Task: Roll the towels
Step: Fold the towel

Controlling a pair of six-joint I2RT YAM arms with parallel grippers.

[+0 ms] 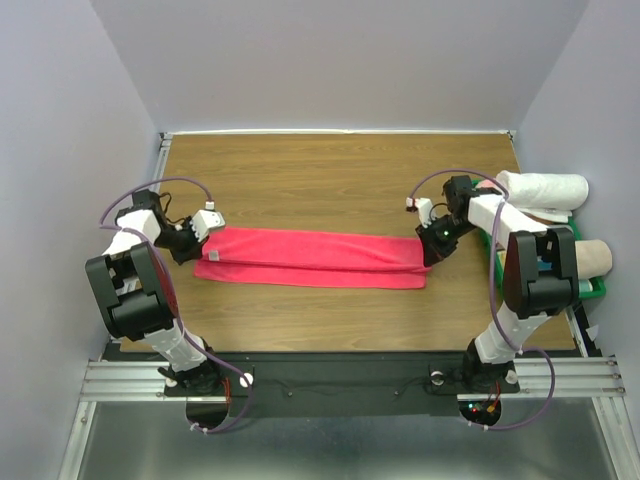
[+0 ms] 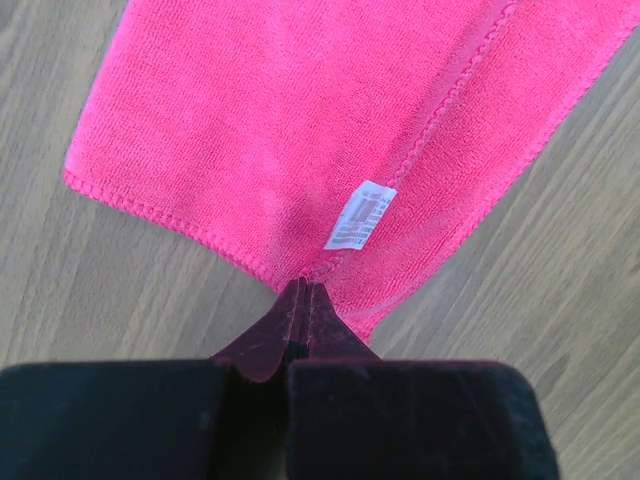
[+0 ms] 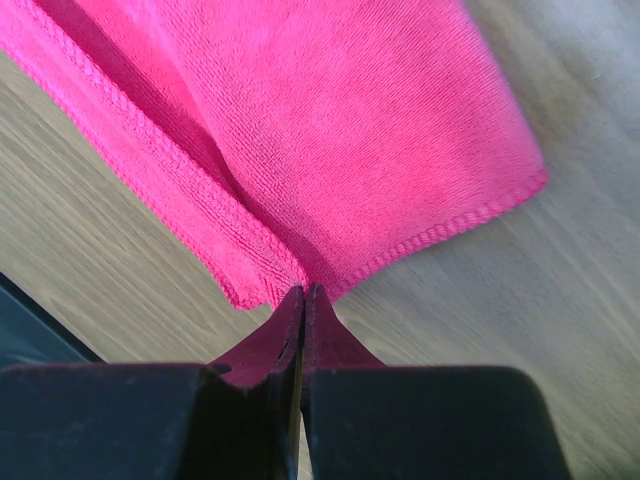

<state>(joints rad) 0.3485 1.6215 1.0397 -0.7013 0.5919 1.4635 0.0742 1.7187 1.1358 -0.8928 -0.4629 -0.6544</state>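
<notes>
The pinkish-red towel (image 1: 310, 258) lies on the table (image 1: 330, 170) as a long strip folded lengthwise, running left to right. My left gripper (image 1: 195, 250) is at its left end, jaws shut on the towel's edge (image 2: 300, 130) right below the small white tag (image 2: 361, 215); the tips (image 2: 303, 290) meet at the hem. My right gripper (image 1: 432, 252) is at the right end, shut on the towel's end edge (image 3: 330, 130), with the tips (image 3: 303, 292) closed at the hem beside the folded layers.
A rolled white towel (image 1: 545, 188) and a rolled beige towel (image 1: 590, 258) sit at the right table edge by a green basket (image 1: 597, 288). Purple walls enclose the back and sides. The black base rail runs along the near edge.
</notes>
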